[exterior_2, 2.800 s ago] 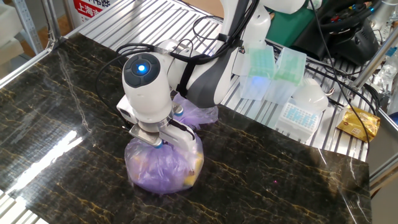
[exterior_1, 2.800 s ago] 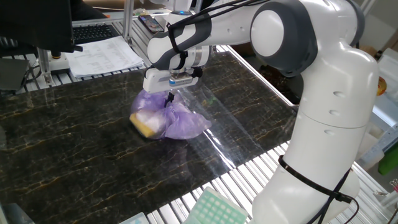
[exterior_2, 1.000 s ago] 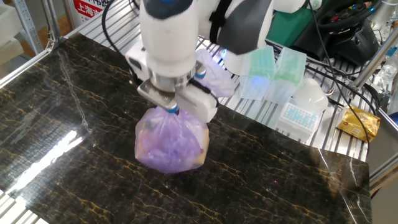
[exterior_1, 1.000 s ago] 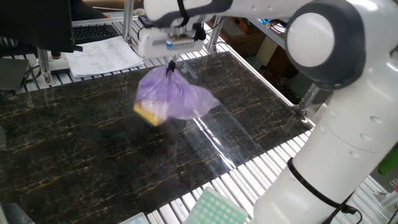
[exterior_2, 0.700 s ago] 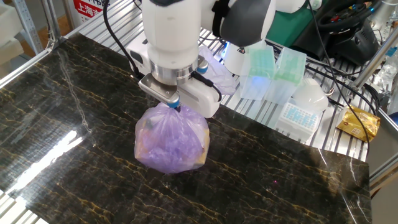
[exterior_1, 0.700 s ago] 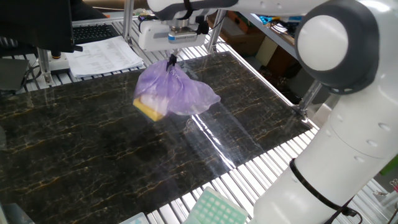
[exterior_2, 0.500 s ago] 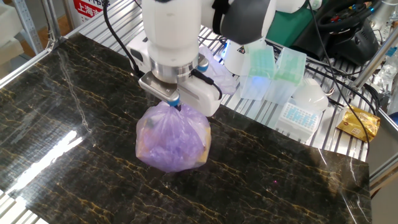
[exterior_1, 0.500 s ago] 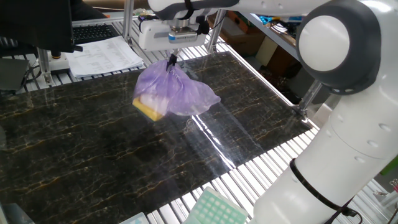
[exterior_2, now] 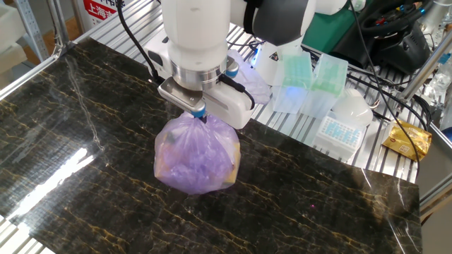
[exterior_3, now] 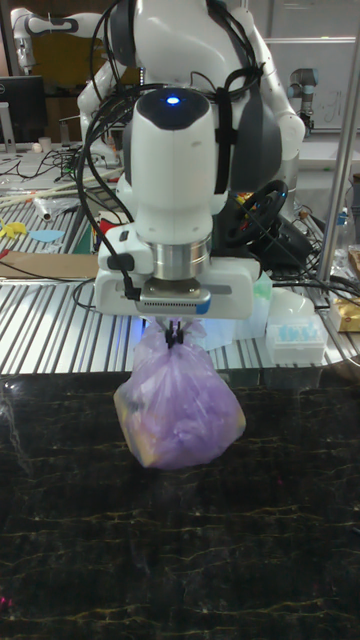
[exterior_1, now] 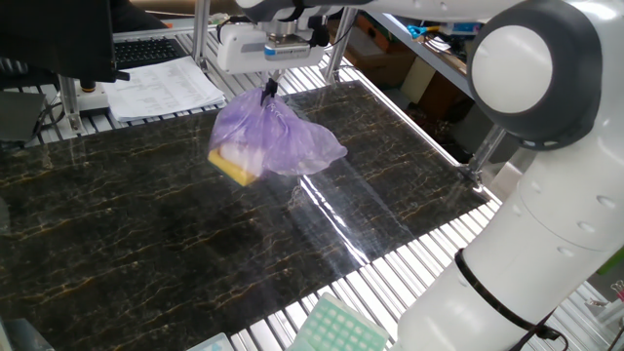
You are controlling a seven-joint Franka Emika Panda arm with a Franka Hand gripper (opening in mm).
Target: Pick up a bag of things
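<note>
The bag of things (exterior_1: 269, 141) (exterior_2: 198, 155) (exterior_3: 180, 410) is a wrinkly light-purple plastic bag with a yellow block showing at its lower left. It hangs in the air above the dark marble table (exterior_1: 117, 234). My gripper (exterior_1: 268, 91) (exterior_2: 200, 114) (exterior_3: 176, 334) points straight down and is shut on the gathered top of the bag. The bag's bottom hangs clear of the tabletop in one fixed view.
Papers (exterior_1: 161, 86) and a keyboard lie past the table's far edge. Green pipette-tip boxes (exterior_2: 304, 77), a white container (exterior_2: 346, 116) and a gold packet (exterior_2: 406, 141) sit on the slatted frame beside the table. A metal post (exterior_1: 200, 29) stands near the arm.
From 2.8 s ago to now, my gripper has risen with the bag, lifting it off the table. In the last half second it has held still.
</note>
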